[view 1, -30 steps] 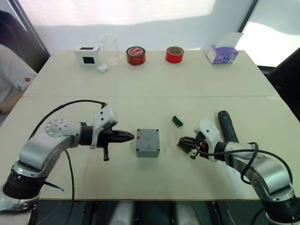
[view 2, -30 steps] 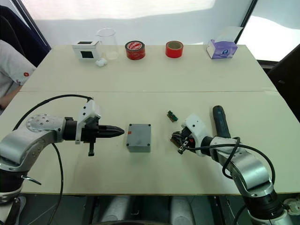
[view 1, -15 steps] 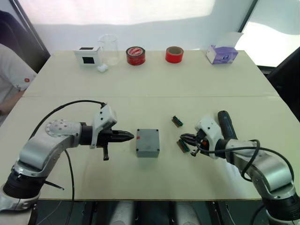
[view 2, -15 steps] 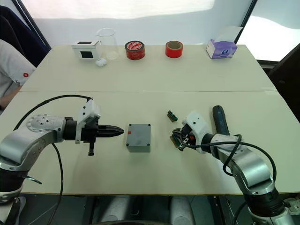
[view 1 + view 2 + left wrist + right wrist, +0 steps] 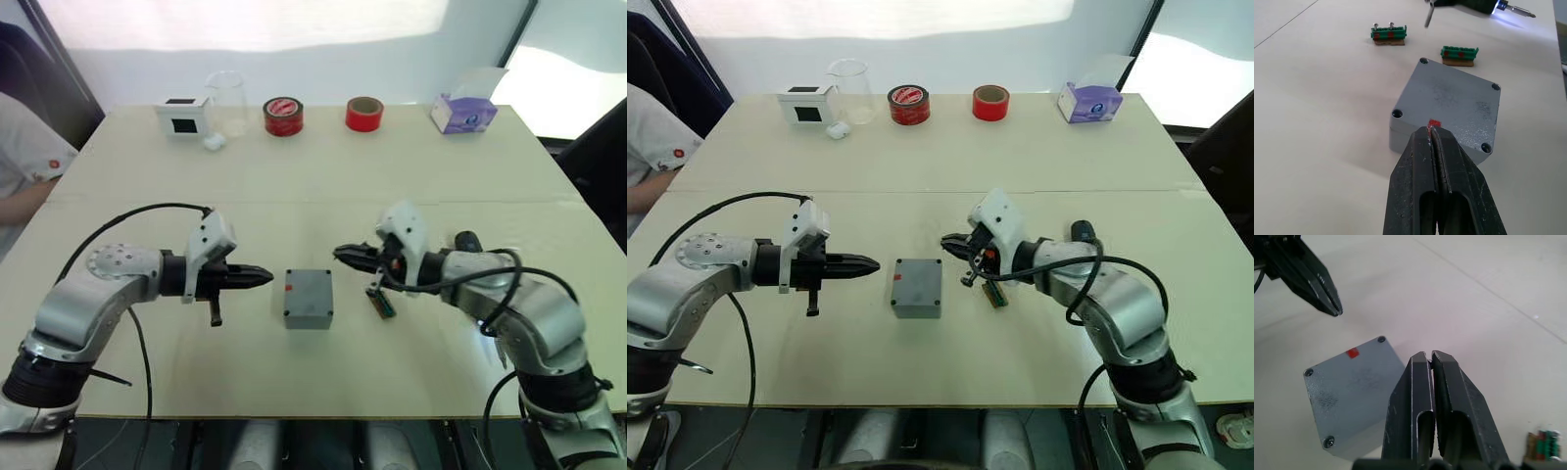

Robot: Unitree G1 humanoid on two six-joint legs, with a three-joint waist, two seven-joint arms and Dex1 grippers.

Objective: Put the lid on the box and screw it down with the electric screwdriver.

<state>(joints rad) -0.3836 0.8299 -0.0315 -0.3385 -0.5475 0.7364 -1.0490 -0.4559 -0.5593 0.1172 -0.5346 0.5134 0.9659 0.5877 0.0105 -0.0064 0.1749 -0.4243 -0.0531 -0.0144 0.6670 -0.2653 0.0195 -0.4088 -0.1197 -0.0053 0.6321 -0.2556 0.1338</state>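
Sitting mid-table, the grey box (image 5: 309, 298) has its lid (image 5: 1459, 105) already on, screws at the corners, red mark facing the left gripper (image 5: 263, 277). That gripper's fingers are pressed together, empty, tips just short of the box's left side. Right gripper (image 5: 343, 255) is also closed and empty, near the box's far right corner. Electric screwdriver (image 5: 467, 242) lies behind the right arm, mostly hidden. Two green terminal blocks (image 5: 1460, 54) lie right of the box.

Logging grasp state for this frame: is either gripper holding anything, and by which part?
Nothing is held. The left gripper and right gripper are both shut on nothing, beside the box.
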